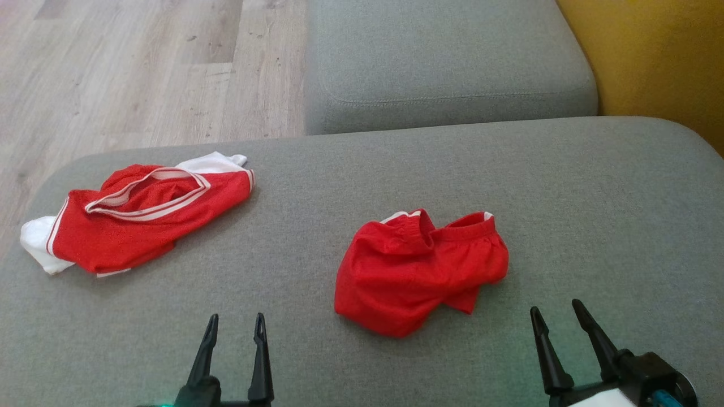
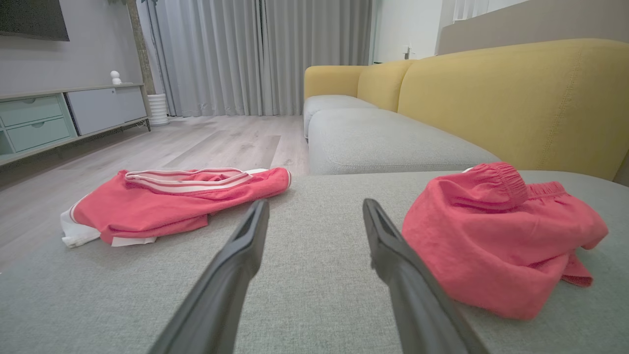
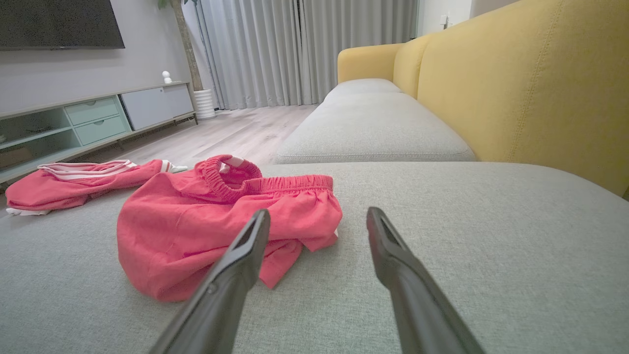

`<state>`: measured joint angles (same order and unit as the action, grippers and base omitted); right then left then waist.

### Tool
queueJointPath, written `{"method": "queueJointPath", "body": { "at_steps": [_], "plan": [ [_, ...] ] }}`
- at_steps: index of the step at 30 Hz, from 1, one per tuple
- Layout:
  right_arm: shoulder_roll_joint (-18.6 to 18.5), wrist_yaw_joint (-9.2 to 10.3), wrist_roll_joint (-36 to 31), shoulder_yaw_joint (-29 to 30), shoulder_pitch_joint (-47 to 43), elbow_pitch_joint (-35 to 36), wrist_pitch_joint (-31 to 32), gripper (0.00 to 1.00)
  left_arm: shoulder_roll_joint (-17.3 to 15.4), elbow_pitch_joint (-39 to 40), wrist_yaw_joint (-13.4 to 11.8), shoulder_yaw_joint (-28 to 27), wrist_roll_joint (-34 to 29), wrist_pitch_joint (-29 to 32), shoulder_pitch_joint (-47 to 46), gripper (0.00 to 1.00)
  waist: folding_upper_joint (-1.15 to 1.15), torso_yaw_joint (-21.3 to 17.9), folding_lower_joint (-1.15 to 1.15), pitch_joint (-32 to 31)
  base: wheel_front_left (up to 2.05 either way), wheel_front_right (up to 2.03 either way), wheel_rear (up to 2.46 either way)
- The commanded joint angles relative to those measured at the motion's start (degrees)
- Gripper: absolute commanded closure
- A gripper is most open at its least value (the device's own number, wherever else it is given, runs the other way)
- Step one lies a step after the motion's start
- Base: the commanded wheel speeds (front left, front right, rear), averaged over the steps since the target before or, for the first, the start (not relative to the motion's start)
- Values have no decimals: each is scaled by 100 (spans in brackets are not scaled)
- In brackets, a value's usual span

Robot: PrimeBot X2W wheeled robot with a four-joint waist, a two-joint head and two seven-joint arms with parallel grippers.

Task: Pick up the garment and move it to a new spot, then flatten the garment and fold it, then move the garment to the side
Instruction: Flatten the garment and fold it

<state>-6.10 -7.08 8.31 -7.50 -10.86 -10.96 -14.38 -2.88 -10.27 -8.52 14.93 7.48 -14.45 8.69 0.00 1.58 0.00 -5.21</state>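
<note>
Head view: crumpled red shorts on sofa cushion (jersey leftward); left end effector, right end effector wide, empty.

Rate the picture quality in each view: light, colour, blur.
Head view: even light, soft shadows, shorts deep red. Left wrist view: wide-angle stretch, left fingers blurred up close, shorts paler, pinkish. Right wrist view: same pinkish cast, right fingers soft.

Red shorts crumpled at ctr; red/white jersey bunched further left.

surface: grey sofa seat | on it: crumpled red shorts centre; red-white jersey left
</note>
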Motion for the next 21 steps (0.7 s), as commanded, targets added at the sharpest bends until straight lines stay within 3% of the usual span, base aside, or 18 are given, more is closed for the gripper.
{"method": "queueJointPath", "body": {
  "at_steps": [1, 13, 21],
  "plan": [
    [-119, -41, -37, -132, 172, 192, -62, 0, 1, 165, -6, -158, -68, -54, -264, 0, 0, 1, 0, 2, 0, 0, 0],
    [-128, -41, -258, -24, 245, 311, -62, 0, 1, 191, -5, -105, -42, -55, -286, 0, 0, -43, 0, 46, 0, 0, 0],
    [-137, -41, -302, -39, 331, 388, -62, 0, 1, 199, 65, 82, -66, -55, -630, 0, 0, -366, 0, 284, 0, 0, 0]
  ]
}}
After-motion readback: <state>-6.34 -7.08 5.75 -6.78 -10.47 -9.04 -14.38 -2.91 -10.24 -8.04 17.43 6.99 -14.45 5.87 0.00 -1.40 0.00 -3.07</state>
